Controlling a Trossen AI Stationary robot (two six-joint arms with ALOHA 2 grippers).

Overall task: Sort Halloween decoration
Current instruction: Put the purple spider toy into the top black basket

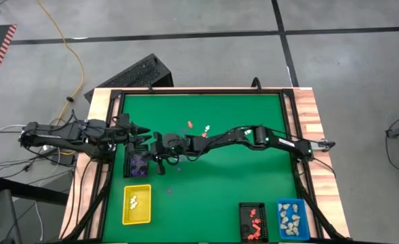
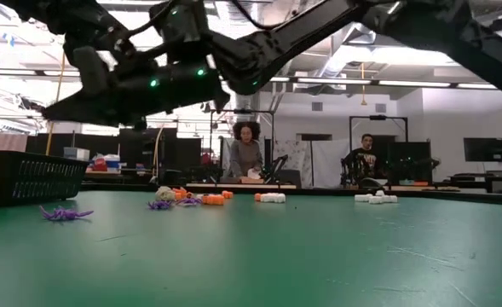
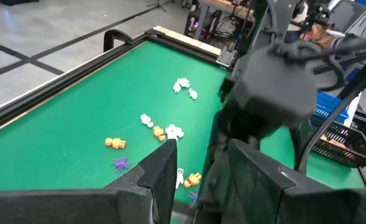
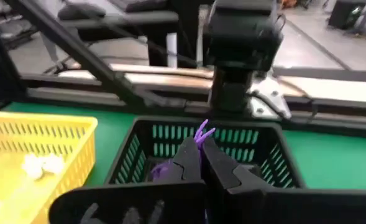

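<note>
1. Over the black mesh tray (image 4: 245, 155) at the desk's left edge: right gripper (image 4: 201, 152) has its jaws pinched closed on a small purple spider-like figurine (image 4: 201, 132), legs sticking up past the fingertips.
2. Key relation: the held figurine hangs directly above the tray's open top, inside its rim line in the right wrist view. More purple pieces (image 1: 139, 163) already lie in that tray. My read is that release is a straight drop, no sideways travel needed.
3. Long axis of the held piece can't be told; it's a splayed shape and partly hidden by the jaws.
4. Left gripper (image 1: 143, 129) sits just beside the same tray, on its far side, facing the right gripper. In the left wrist view its jaws stand partly apart with nothing visibly between them. Risk as I see it: the two wrists are very close.
5. Yellow plastic mesh tray (image 1: 137, 204) sits next to the black one, nearer the front edge, holding white figurines (image 1: 135, 200).
6. Loose pieces remain mid-desk on the green felt desk (image 1: 240, 176): orange-red and white figurines (image 1: 198, 126) beyond the right arm, plus a purple one (image 1: 169, 190) near the yellow tray.
7. Front right: second black tray (image 1: 253, 221) with orange-red pieces, blue tray (image 1: 292, 219) with cream-beige ones.
</note>
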